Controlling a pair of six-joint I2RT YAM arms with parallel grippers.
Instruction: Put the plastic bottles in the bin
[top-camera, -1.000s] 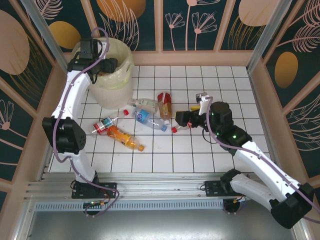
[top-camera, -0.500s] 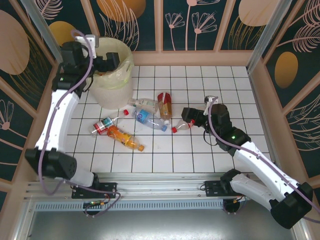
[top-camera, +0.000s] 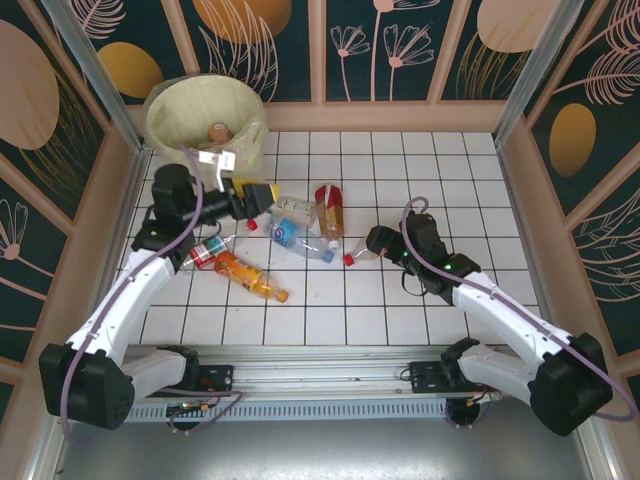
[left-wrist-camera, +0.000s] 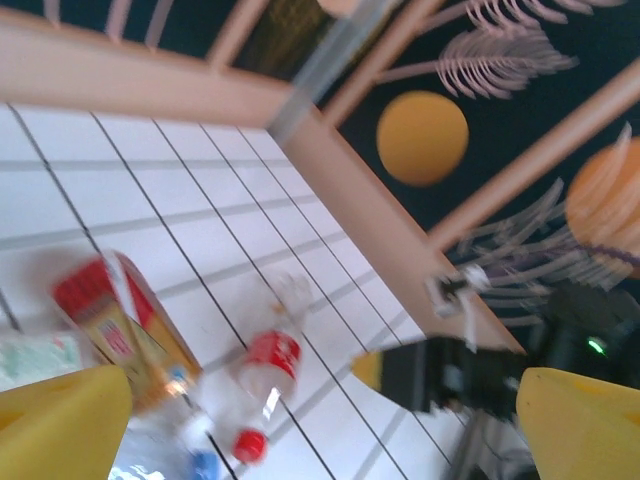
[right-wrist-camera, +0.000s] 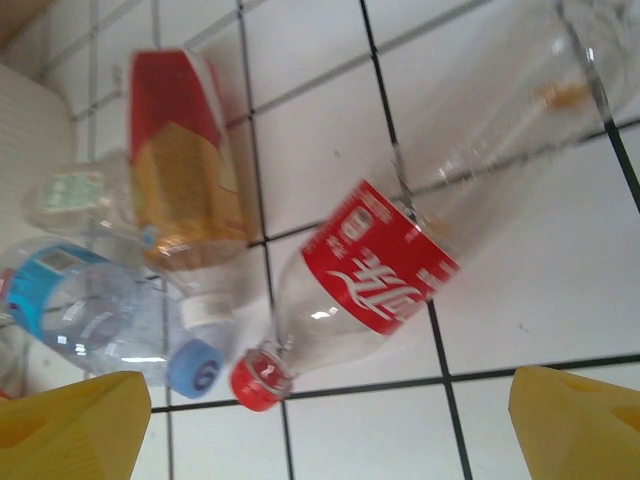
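Bin (top-camera: 205, 120) stands at far left corner; one bottle (top-camera: 218, 131) lies inside. Left gripper (top-camera: 260, 196) near the bin, fingers released, empty, by the bottle cluster (top-camera: 300, 240) on the tiles (top-camera: 330, 300). Right gripper (right-wrist-camera: 320, 425) spread, empty, over the red-label bottle (right-wrist-camera: 385, 270), which lies flat. Step in hand, judged: right-arm pick. Next: descend, straddle label, close.
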